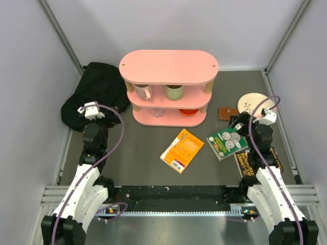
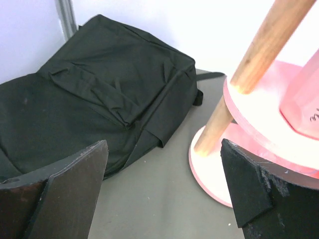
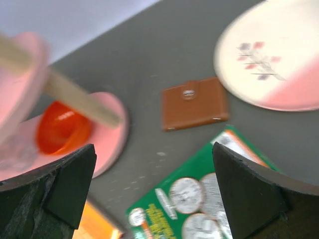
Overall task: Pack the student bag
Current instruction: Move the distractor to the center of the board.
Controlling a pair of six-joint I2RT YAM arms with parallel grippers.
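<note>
The student bag (image 1: 94, 92) is a floppy black backpack lying at the back left, beside the pink shelf (image 1: 168, 66). It fills the upper left of the left wrist view (image 2: 99, 84). My left gripper (image 1: 110, 113) is open and empty, just in front of the bag, over bare mat between bag and shelf. My right gripper (image 1: 236, 122) is open and empty above the green book (image 1: 227, 143), which also shows in the right wrist view (image 3: 209, 199). An orange book (image 1: 182, 149) lies mid-table. A brown wallet (image 1: 228, 113) lies near the shelf.
The shelf holds a mug (image 1: 143, 92), a green cup (image 1: 174, 92), a clear glass (image 1: 157, 112) and an orange bowl (image 1: 189, 111). A floral plate (image 1: 254, 103) sits at the back right. A dark book (image 1: 245, 162) lies under my right arm. Walls close three sides.
</note>
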